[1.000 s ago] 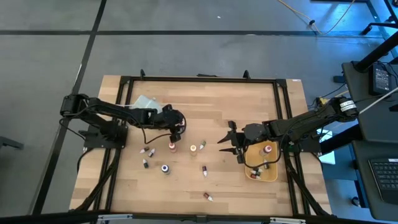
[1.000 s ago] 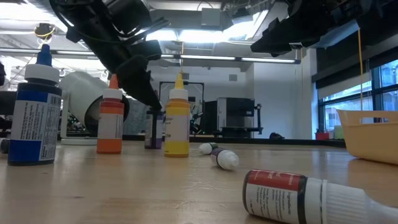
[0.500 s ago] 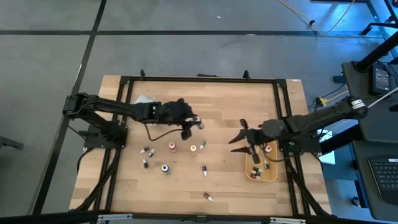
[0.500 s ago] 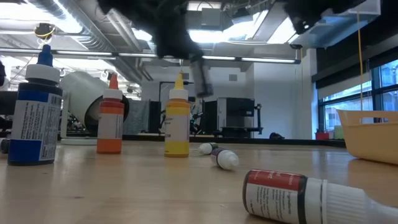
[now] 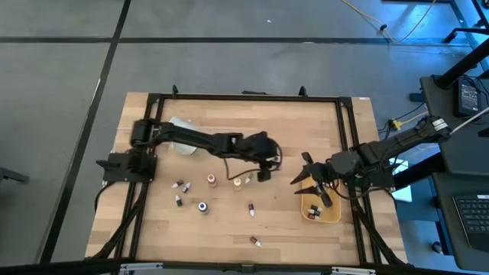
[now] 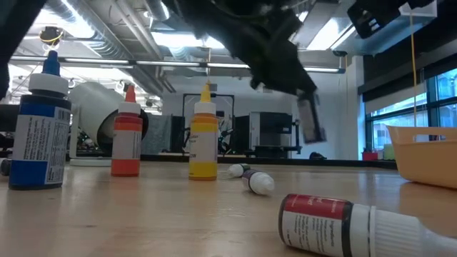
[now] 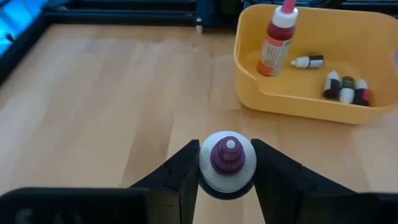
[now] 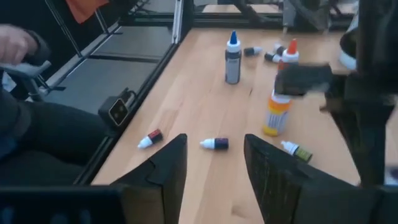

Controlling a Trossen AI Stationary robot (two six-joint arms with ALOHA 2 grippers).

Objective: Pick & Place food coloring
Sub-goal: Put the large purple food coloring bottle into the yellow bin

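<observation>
A pale wooden table [image 5: 229, 130] fills the black frame. Above its middle, the left gripper [image 7: 227, 180] is clamped on a purple-tipped bottle [image 7: 227, 161] (cap facing the wrist camera), held clear of the wood. Ahead of it sits the yellow tray [image 7: 292, 99] with an upright red bottle [image 7: 277, 38] and several small ones lying flat. The right gripper [image 8: 211, 163] hangs by the tray [image 5: 325, 210], jaws apart and empty. More bottles [image 5: 210, 180] stand and lie scattered across the table's left half.
</observation>
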